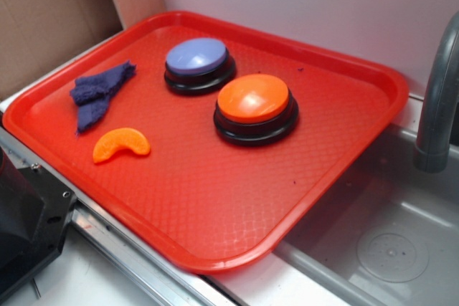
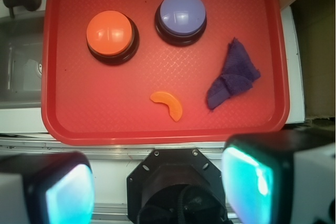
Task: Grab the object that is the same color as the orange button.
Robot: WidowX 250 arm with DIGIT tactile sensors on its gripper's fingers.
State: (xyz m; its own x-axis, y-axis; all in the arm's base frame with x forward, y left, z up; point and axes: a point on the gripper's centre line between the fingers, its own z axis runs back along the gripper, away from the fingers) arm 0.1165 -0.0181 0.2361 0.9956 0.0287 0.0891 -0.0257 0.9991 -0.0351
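A small orange crescent-shaped object (image 1: 121, 145) (image 2: 167, 104) lies on the red tray (image 1: 215, 206) (image 2: 68, 114), near its front left in the exterior view. The orange button (image 1: 254, 106) (image 2: 111, 35), a glossy dome on a black base, stands mid-tray. In the wrist view my gripper (image 2: 160, 192) hangs high above the robot base, outside the tray's near edge, far from the object. Its two fingers stand wide apart with nothing between them. The gripper itself does not show in the exterior view.
A lavender-blue button (image 1: 198, 63) (image 2: 181, 16) stands beside the orange one. A purple-blue cloth wad (image 1: 100, 91) (image 2: 232, 76) lies near the object. A grey faucet (image 1: 437, 105) and sink (image 1: 387, 241) flank the tray. The black robot base (image 1: 25, 227) (image 2: 176, 182) sits by the tray's front edge.
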